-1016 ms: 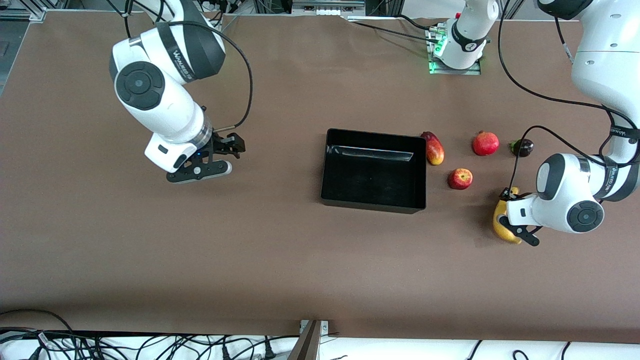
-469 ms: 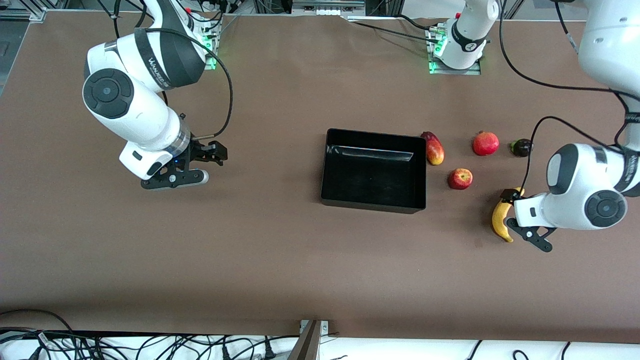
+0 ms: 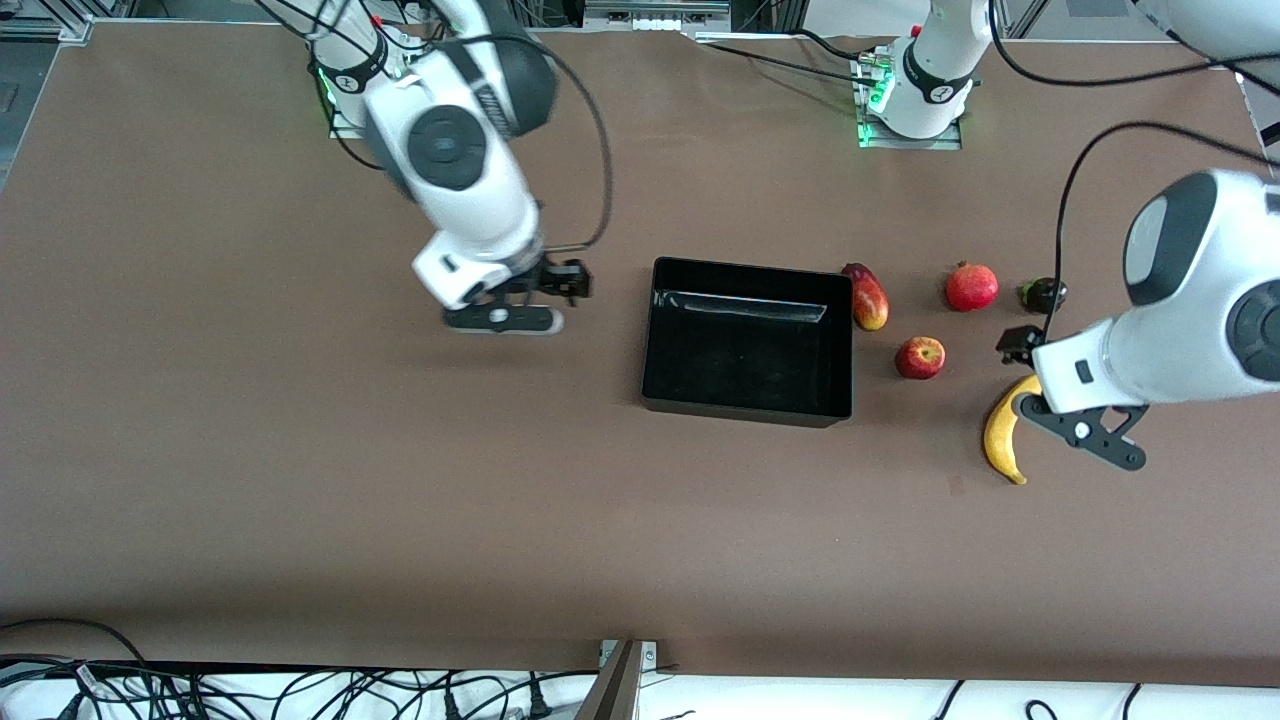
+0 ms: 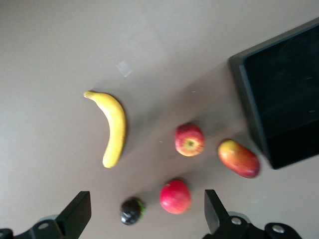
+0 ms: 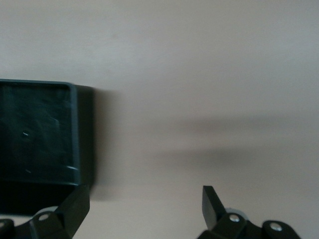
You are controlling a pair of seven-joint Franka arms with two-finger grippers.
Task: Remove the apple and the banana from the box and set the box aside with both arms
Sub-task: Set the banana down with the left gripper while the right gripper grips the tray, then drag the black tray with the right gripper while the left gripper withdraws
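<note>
The black box (image 3: 745,350) sits open and empty mid-table. The red apple (image 3: 920,357) lies beside it toward the left arm's end, and the yellow banana (image 3: 1000,440) lies nearer the front camera than the apple. My left gripper (image 3: 1085,438) hangs open and empty over the table beside the banana. Its wrist view shows the banana (image 4: 113,128), the apple (image 4: 189,140) and a corner of the box (image 4: 284,109) below the gripper (image 4: 147,216). My right gripper (image 3: 505,318) is open and empty above the table beside the box, whose corner shows in the right wrist view (image 5: 35,134) by the gripper (image 5: 144,209).
An oblong red-yellow fruit (image 3: 868,297) lies against the box's wall. A round red pomegranate (image 3: 971,287) and a small dark fruit (image 3: 1043,295) lie farther from the front camera than the apple. Cables run along the table's front edge.
My left gripper has lifted off the banana and drawn back toward the left arm's end; the banana stays on the table. My right arm has swung in close to the box.
</note>
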